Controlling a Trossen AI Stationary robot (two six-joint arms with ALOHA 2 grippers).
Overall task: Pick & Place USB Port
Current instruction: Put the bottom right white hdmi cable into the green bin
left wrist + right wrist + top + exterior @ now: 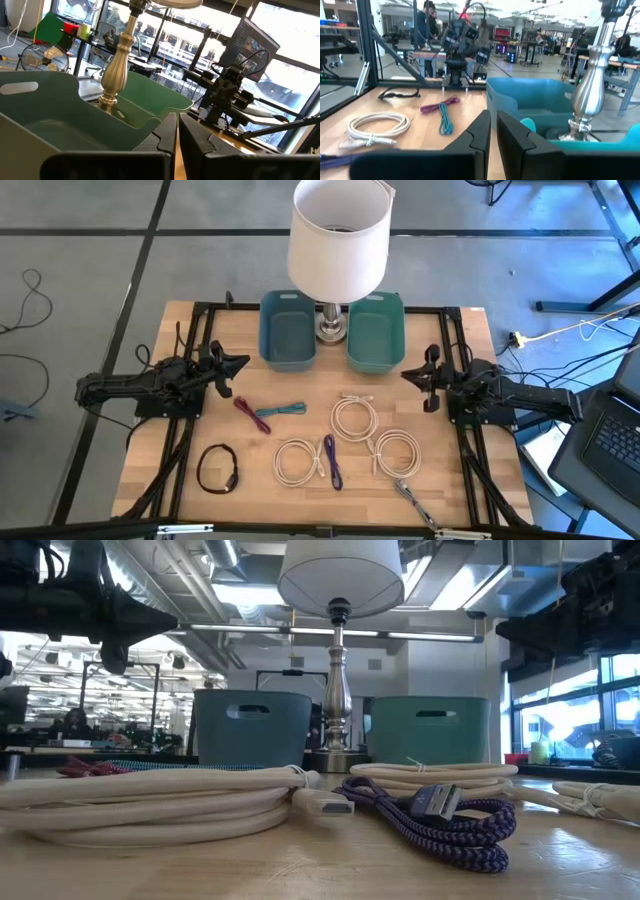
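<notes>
High view: both arms parked at the desk edges, nothing picked yet. Left gripper [238, 363] sits left of the dark-blue plastic bin [288, 330], right gripper [410, 373] right of the teal plastic bin [376, 332]. Both wrist views show the jaws pressed together with only a thin slit, holding nothing.

Task items are the USB cables on the wooden desk [470, 330]: three coiled white cables [297, 460] [354, 418] [396, 452], a purple braided cable [331, 462], a magenta cable [251, 414] crossed with a teal cable [287, 410], a black coiled cable [217, 468] near-left.

Step in hand, as I read it: the first reach. Suggest:
- Spread the jaws before descending.
- Take the cable nearest each arm; magenta/teal pair for the left, centre white coil for the right.
- Grip across a bundled part of the coil, not a loose end, or it will unwind on lift.
- Watch the white-shaded lamp [339, 235] between the bins when carrying over.

View differences: the low view alone shows the plug ends, a white connector [335, 806] and the purple cable's silver USB plug [437, 802], lying side by side. It hides the bin interiors; the high view shows both empty.
</notes>
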